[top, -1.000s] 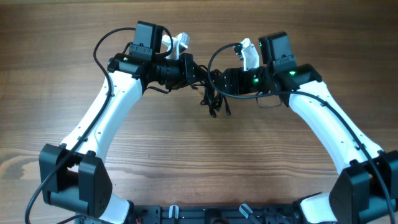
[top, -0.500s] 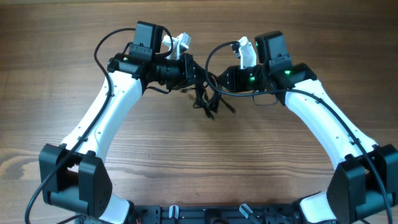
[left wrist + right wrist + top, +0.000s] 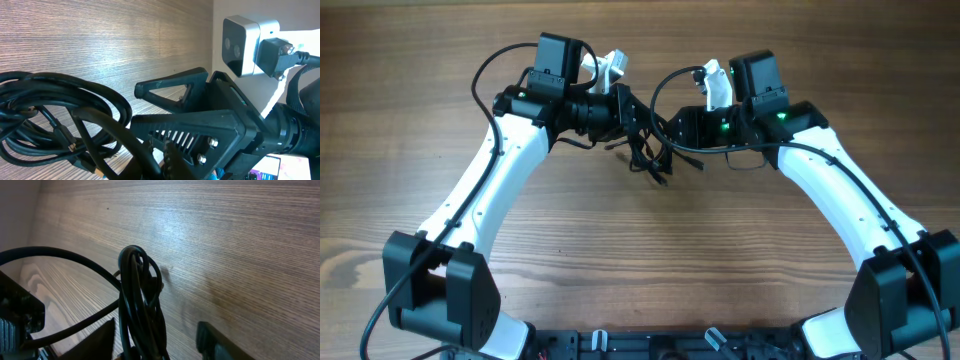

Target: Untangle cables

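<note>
Straddling the cables (image 3: 650,158) with the open right tool (image 3: 160,346) near the worktop's (image 3: 410,60) far edge, the left tool nearly shut.

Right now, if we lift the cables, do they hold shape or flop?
Likely floppy: the cables sag in loose, uneven loops. Probably light, as the cords look thin. Loops overlap closely in both wrist views, so tugging one strand may well drag the others along.
</note>
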`<state>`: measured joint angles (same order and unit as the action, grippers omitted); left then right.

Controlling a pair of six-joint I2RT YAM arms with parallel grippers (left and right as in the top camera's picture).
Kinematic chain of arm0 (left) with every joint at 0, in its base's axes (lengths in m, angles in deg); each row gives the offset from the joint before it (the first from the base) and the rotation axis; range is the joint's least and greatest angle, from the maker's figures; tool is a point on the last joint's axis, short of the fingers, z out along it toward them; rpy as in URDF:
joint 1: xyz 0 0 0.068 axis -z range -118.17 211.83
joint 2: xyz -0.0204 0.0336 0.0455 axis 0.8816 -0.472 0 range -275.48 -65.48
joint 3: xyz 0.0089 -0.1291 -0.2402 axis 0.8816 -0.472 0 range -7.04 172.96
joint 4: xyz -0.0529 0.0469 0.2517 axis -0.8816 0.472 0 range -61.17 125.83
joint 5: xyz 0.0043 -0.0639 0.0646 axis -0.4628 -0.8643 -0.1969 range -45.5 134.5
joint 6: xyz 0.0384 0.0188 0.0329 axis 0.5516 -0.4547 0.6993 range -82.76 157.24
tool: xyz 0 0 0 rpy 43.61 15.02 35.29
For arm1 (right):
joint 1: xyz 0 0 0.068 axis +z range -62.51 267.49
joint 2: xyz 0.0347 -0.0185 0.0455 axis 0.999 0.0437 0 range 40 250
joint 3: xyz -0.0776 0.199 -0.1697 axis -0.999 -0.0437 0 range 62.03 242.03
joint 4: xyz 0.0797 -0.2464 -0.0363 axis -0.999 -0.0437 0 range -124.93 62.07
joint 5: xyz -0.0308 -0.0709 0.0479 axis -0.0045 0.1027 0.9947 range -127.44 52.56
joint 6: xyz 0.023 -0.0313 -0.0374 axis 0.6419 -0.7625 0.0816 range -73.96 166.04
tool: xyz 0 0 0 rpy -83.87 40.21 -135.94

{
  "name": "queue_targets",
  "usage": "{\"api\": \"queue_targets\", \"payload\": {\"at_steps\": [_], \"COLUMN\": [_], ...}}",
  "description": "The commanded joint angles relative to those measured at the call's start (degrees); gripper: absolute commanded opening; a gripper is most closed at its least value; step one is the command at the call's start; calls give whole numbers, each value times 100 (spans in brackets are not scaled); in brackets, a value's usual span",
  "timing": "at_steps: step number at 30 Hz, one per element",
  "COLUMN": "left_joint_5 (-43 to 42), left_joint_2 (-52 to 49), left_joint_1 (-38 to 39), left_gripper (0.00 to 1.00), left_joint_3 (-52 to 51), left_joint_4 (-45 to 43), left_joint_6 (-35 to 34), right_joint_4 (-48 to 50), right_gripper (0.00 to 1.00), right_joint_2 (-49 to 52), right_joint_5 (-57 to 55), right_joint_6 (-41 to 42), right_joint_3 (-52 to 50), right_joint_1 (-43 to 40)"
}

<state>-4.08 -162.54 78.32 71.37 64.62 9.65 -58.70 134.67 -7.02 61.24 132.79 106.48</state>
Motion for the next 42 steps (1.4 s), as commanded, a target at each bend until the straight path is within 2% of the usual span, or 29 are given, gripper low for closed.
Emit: {"api": "queue_targets", "payload": {"at_steps": [1,7,11,16,20,24,27,32,39,42], "left_joint_5": [-221,-522,-614,-1113,-1587,-1661,-1720,-1711,-1648,-1635], "left_joint_2": [72,72,72,72,72,72,74,74,74,74], "left_joint_1": [-15,-15,-15,-15,-17,-28,-83,-531,-1246,-1408], "left_gripper": [10,11,11,11,11,10,5,4,4,4], "left_joint_3": [101,101,101,101,101,101,101,101,101,101], "left_joint_4": [-59,-219,-240,-420,-612,-675,-743,-787,-424,-214], "left_joint_6": [-33,-35,-37,-33,-35,-131,-149,-109,1086,1722], "right_joint_4": [9,11,33,162,184,179,181,144,-249,-472], "right_gripper": [60,64,64,61,46,31,25,15,6,4], "right_joint_2": [74,76,76,81,81,81,81,81,81,81], "right_joint_5": [120,103,92,92,87,48,13,-262,-935,-1375], "right_joint_6": [-22,-219,-208,-164,-168,-164,-168,-162,212,678], "right_joint_3": [114,111,111,111,111,111,111,111,111,111], "right_joint_1": [15,192,238,240,238,238,238,232,151,96]}}
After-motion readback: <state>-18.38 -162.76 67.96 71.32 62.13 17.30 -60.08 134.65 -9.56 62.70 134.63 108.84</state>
